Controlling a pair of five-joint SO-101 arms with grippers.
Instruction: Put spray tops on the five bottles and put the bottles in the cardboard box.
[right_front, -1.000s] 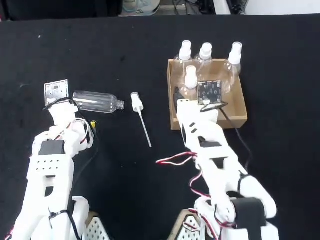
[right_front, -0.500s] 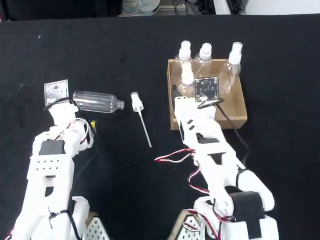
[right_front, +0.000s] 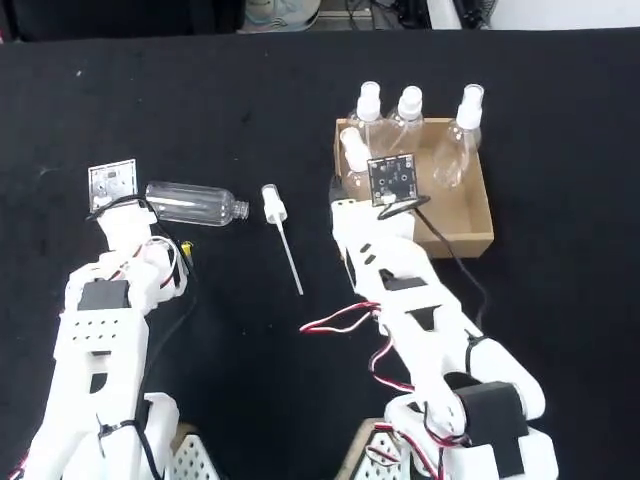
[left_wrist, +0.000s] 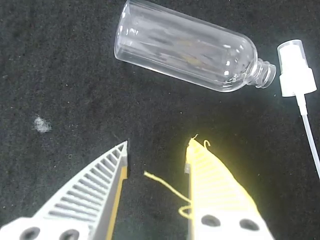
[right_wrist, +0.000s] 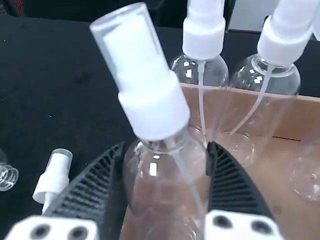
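No writing or label seems legible anywhere.

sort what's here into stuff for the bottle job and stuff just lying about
For the job: box; three capped bottles standing in it; fourth bottle, capped, in the right gripper; open bottle lying flat; spray top loose beside it.
Lying about: yellow thread at the left gripper; lint.

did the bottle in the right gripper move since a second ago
Yes. In the high view the right gripper has carried its bottle sideways over the cardboard box, toward the wall nearest the loose spray top.
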